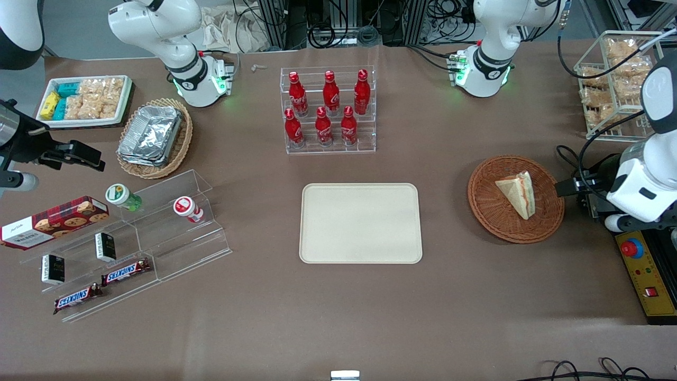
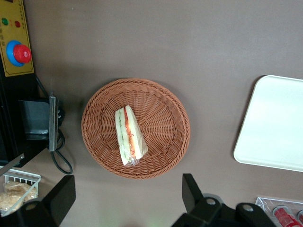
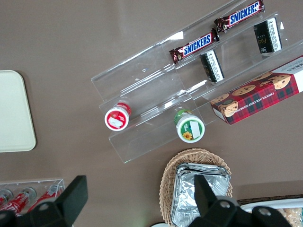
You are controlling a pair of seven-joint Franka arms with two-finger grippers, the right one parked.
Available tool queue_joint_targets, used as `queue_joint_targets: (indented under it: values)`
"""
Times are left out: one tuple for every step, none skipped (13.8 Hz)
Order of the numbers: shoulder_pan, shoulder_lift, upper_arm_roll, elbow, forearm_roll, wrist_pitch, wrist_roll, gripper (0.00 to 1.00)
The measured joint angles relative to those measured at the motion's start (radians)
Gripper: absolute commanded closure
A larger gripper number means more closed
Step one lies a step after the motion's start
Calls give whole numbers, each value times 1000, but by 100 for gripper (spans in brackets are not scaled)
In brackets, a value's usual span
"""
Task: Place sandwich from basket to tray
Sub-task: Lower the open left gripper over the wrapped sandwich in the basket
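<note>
One sandwich [image 2: 129, 136] beneath open-fingered gripper [image 2: 128, 198]

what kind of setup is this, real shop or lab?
Likely a lab bench dressed as a snack counter: cola bottles in a clear rack, Snickers bars, an emergency-stop box. The sandwich lies in the basket, the tray is bare, and the gripper hovers open above the basket.
</note>
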Motion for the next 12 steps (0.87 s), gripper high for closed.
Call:
queue_joint_targets:
  values:
    - [0,-36,1,-66,0,49,-3,0]
    - [1,-81,4,-151,0,109,-5,0]
    - [2,-131,6,-250,0,172,-8,0]
    - [2,-176,7,-346,0,228,-20,0]
    - [2,-212,7,-435,0,278,-48,0]
    - [1,-235,5,-510,0,325,-83,0]
    - [0,-246,4,-570,0,370,-114,0]
    - [0,-248,2,-622,0,414,-139,0]
    - [-1,-246,1,-666,1,450,-158,0]
    - [-2,-243,1,-702,4,478,-169,1]
    - [-2,-236,1,-728,4,498,-183,1]
    - [-2,-226,1,-743,5,512,-208,1]
